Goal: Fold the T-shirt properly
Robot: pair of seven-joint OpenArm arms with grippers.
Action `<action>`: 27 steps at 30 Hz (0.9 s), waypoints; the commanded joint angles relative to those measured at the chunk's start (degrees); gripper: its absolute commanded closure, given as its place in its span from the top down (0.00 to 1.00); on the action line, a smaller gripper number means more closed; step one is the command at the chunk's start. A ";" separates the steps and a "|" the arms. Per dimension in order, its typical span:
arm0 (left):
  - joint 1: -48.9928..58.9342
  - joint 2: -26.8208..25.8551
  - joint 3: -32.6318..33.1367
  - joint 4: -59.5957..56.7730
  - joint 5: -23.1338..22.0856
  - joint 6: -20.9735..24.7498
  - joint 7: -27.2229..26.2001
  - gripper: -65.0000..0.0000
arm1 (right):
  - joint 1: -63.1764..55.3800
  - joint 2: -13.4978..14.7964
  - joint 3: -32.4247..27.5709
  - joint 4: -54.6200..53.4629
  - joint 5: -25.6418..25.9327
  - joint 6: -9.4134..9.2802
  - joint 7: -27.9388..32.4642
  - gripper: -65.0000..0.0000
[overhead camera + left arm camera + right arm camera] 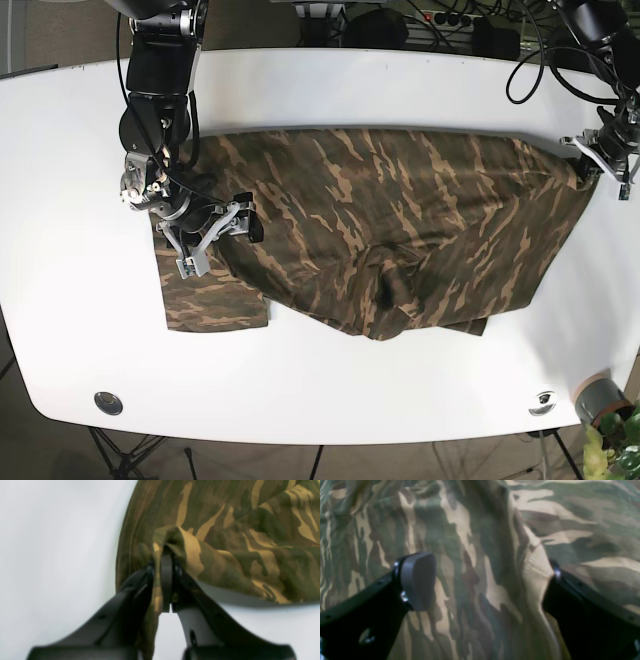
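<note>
A camouflage T-shirt (400, 230) lies spread and wrinkled across the white table (400, 90). A sleeve sticks out at its lower left. My left gripper (590, 165) is at the shirt's right edge. In the left wrist view it (165, 555) is shut on a pinched fold of the shirt (237, 530), lifted slightly off the table. My right gripper (220, 245) is over the shirt's left part, near the sleeve. In the right wrist view it (485, 580) is open, with its fingers (418, 580) wide apart just above the fabric (480, 542) and a raised fold of the shirt between them.
A grey cup (597, 398) and a plant stand at the table's front right corner. Round metal fittings (108, 402) sit near the front edge. Cables hang behind the table's far edge. Bare white table surrounds the shirt.
</note>
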 commanded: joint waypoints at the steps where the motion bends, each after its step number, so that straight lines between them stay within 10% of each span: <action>1: -0.42 -1.62 -0.27 0.82 -0.69 -0.06 -0.98 0.00 | 0.92 0.05 0.13 0.90 1.07 0.30 1.22 0.81; 12: -0.42 -1.62 -0.27 0.82 -0.69 -0.06 -0.98 0.00 | 1.71 0.23 0.31 0.54 0.63 0.21 2.36 0.78; 22: -0.42 -1.62 -0.36 0.82 -0.69 -0.06 -0.98 0.00 | 2.68 0.32 0.22 0.54 0.54 0.21 3.86 0.03; 27: -0.42 -1.62 -0.45 0.82 -0.69 -0.06 -0.98 0.00 | 3.38 0.32 0.31 0.46 0.54 0.12 3.77 0.03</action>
